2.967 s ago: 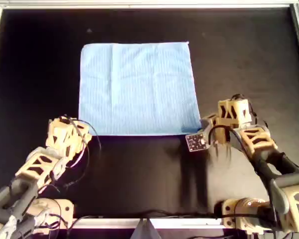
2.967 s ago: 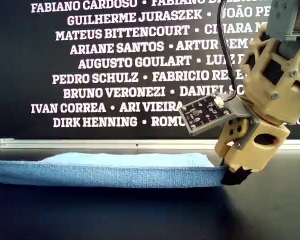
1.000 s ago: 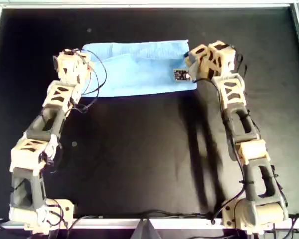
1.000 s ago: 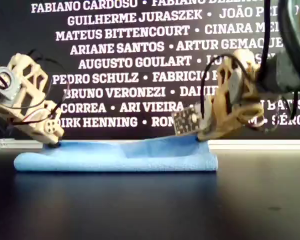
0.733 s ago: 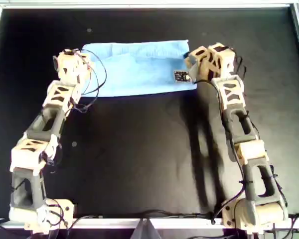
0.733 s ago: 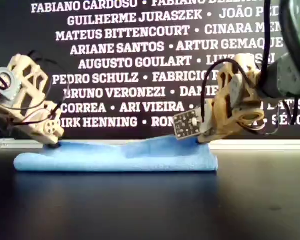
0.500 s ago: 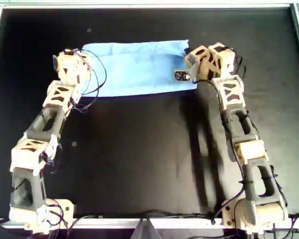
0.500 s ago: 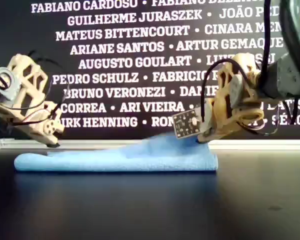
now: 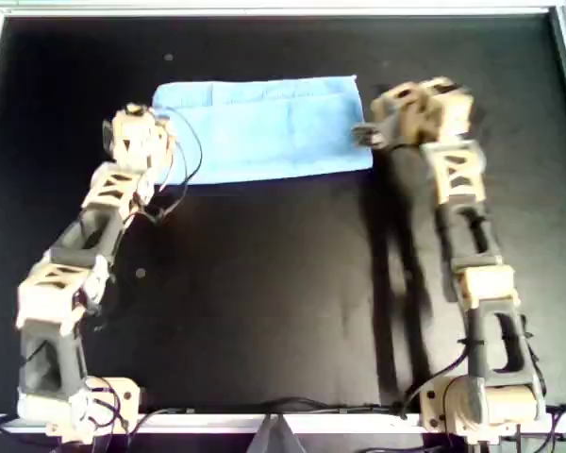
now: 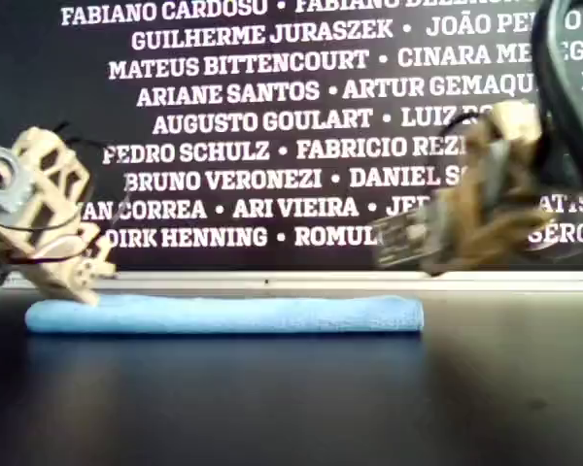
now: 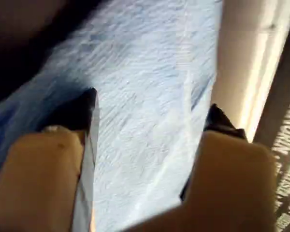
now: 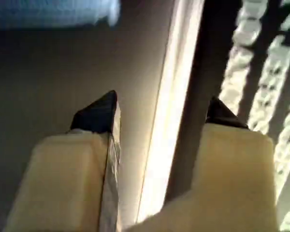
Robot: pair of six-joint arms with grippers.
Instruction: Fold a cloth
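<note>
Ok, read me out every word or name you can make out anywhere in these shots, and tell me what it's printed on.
All on the black backdrop behind the table, exterior view, white capitals:
"FABIANO CARDOSO" (top cut off)
"GUILHERME JURASZEK • JOÃO PE" (cut off)
"MATEUS BITTENCOURT • CINARA ME" (arm covers the rest)
"ARIANE SANTOS • ARTUR GEMAQU"
"AUGUSTO GOULART • LUIZ" (rest hidden)
"PEDRO SCHULZ • FABRICIO REZ"
"BRUNO VERONEZI • DANIEL S"
"CORREA • ARI VIEIRA" (start hidden)
"DIRK HENNING • ROMUL"
The cloth bears no text.
Wrist views: lettering too blurred.

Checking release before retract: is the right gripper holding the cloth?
No. The right gripper is open with nothing between its jaws, and the cloth lies flat.
</note>
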